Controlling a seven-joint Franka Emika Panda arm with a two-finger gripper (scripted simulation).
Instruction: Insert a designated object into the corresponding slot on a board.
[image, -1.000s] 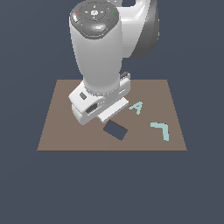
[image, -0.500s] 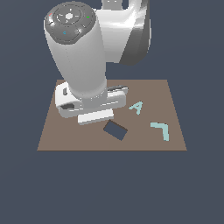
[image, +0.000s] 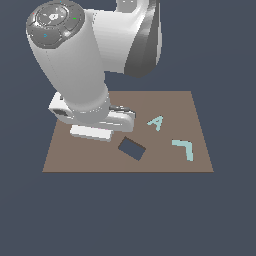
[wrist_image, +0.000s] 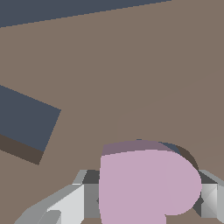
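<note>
In the wrist view the pale pink-lilac heart piece (wrist_image: 146, 186) sits between my grey fingers (wrist_image: 65, 203), close over the brown board (wrist_image: 131, 78). A thin dark navy edge of the heart slot (wrist_image: 186, 155) shows just beyond the piece; the rest of the slot is hidden under it. My gripper (wrist_image: 146, 205) is shut on the heart. In the exterior view the arm (image: 85, 75) covers the board's (image: 165, 102) left part, and the heart and slot are hidden behind it.
A dark rectangular cutout (image: 132, 148) lies in the board near its front, and also shows in the wrist view (wrist_image: 26, 118). A teal letter A (image: 156, 122) and a teal L-shaped piece (image: 184, 148) lie on the board toward the exterior view's right.
The arm has swung toward the exterior view's left and lower over the board's left side. The teal pieces have not moved.
</note>
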